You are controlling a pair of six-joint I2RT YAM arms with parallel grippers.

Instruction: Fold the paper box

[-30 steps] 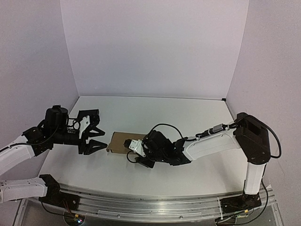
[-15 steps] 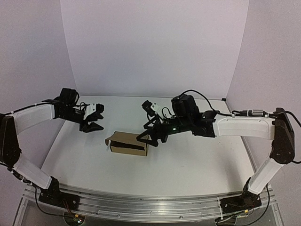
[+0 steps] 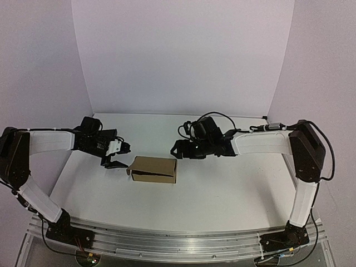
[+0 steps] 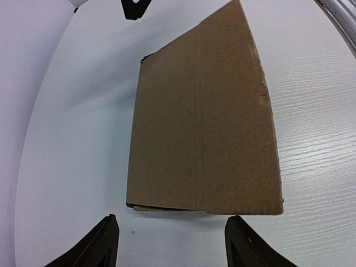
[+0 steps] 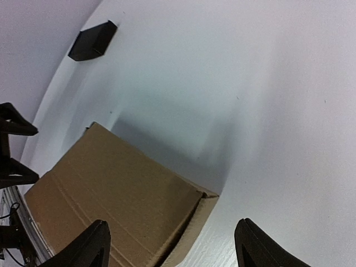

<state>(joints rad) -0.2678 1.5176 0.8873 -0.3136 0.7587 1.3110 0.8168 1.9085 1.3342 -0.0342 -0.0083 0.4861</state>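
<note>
Item — paper box: long axis left-right, mid-frame; my left tool just off its left end, apart; my right tool above its right end, also apart.

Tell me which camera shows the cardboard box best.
Left wrist: the box is large in frame, its whole top face visible. The top view shows it whole but small; the right wrist view crops it at the bottom edge.
</note>
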